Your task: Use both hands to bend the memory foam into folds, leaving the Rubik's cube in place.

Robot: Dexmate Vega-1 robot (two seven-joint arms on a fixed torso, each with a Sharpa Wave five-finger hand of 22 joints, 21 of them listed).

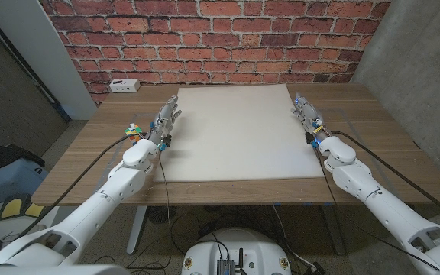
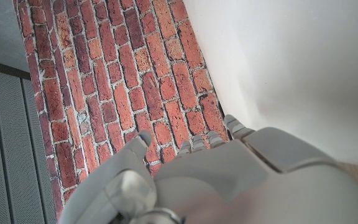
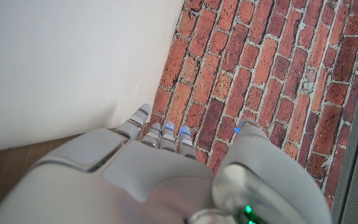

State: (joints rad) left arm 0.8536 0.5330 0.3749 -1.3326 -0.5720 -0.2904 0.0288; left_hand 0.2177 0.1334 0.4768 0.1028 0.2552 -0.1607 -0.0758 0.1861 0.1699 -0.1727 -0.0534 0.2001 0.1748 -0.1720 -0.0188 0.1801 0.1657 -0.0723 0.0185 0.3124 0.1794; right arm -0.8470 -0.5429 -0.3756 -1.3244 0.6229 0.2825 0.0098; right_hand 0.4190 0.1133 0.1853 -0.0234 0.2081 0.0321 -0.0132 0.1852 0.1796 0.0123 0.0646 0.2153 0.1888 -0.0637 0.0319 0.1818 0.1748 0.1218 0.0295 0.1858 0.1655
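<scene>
so | wide white rectangular memory foam sheet [image 1: 239, 134] lies flat mid-bench, between my hands | left hand [image 1: 163, 122] at its left edge, right hand [image 1: 308, 114] at its right, equally near | fingers extended, holding nothing | multicoloured rubik's cube [image 1: 134, 133] outside my left hand

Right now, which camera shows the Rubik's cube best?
The head view: the Rubik's cube sits on the wooden table beside the left hand, partly hidden by that arm. The wrist views show the memory foam and brick wall, and I can't make out the cube in them.
</scene>
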